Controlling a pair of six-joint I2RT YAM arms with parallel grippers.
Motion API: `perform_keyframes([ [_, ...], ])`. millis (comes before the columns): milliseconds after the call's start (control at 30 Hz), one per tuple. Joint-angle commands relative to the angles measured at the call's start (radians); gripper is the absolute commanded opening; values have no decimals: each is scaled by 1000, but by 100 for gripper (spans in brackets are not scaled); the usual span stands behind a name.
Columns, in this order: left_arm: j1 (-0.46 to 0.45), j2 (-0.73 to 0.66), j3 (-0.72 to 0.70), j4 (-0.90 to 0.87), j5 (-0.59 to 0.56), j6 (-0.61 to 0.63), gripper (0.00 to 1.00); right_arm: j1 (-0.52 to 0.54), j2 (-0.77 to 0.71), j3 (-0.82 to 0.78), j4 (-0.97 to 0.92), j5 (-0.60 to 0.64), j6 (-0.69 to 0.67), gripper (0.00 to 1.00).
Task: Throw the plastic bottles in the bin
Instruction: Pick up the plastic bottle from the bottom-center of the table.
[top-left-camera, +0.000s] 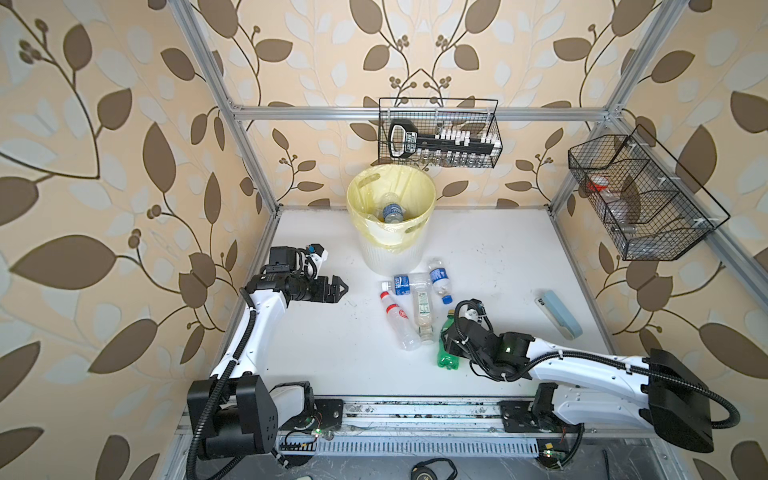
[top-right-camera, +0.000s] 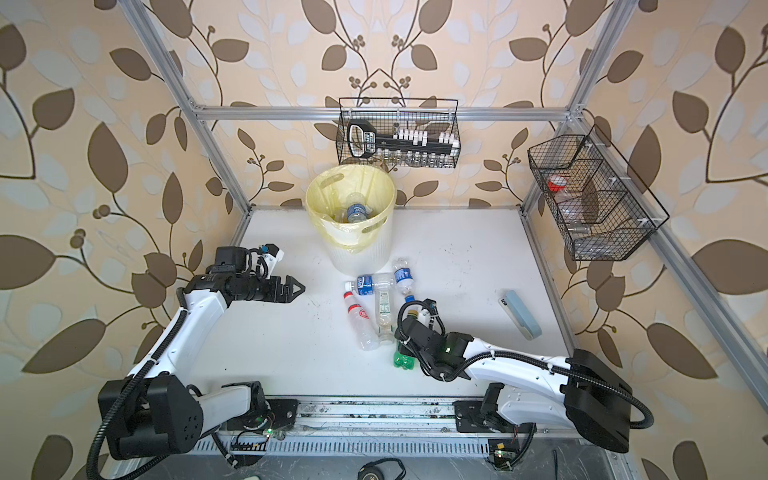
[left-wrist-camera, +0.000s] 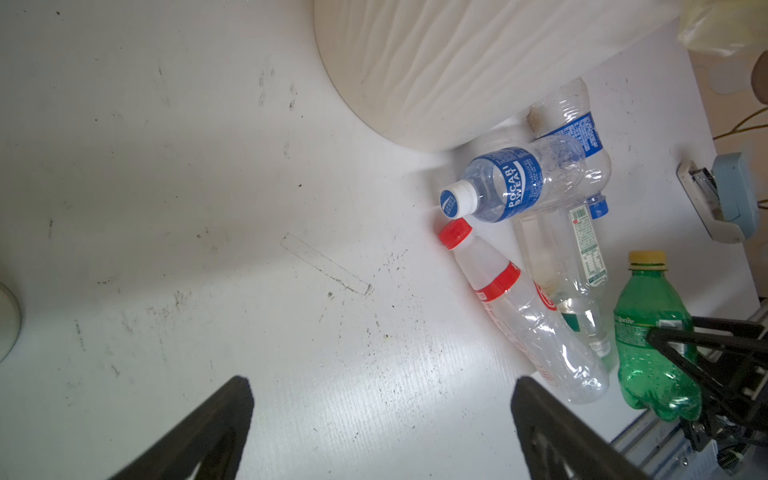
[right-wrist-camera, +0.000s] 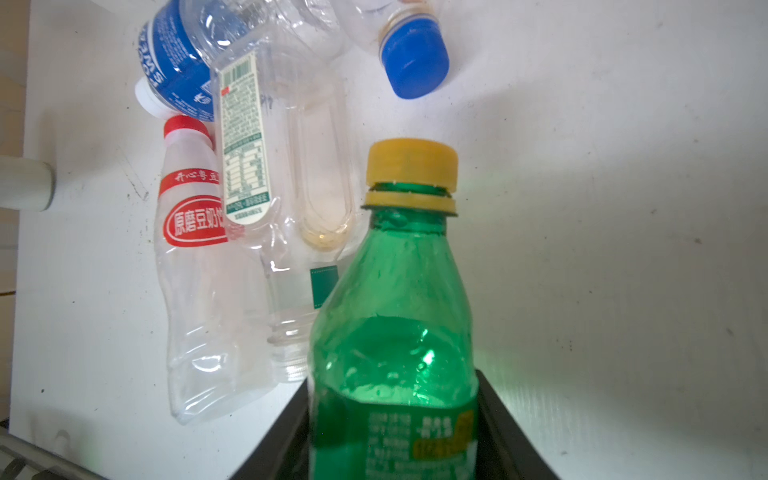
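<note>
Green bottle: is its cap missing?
No, the green bottle has a yellow cap sitting on its neck, plain in the right wrist view.

Bright, soft, even — faint shadows only. Glare across the table (left-wrist-camera: 365, 374); bowed at the edges in both top views; blurred up close on the green bottle (right-wrist-camera: 392, 353).

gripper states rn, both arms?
Left gripper: open, empty, above the table.
Right gripper: closed on the green bottle, which is held up off the table.
</note>
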Motion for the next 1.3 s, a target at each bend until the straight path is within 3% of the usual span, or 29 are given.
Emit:
perform_keyframes([
  [0,12,-28,0,-26,41,41,99,-5,-37,2,-30,39,-3,49],
  [600,22,-27,2,-49,72,79,99,-183,-249,71,-15,6,-193,47],
  [1267,23,-18,10,-66,90,85,99,-266,-185,367,-24,-38,-338,47],
])
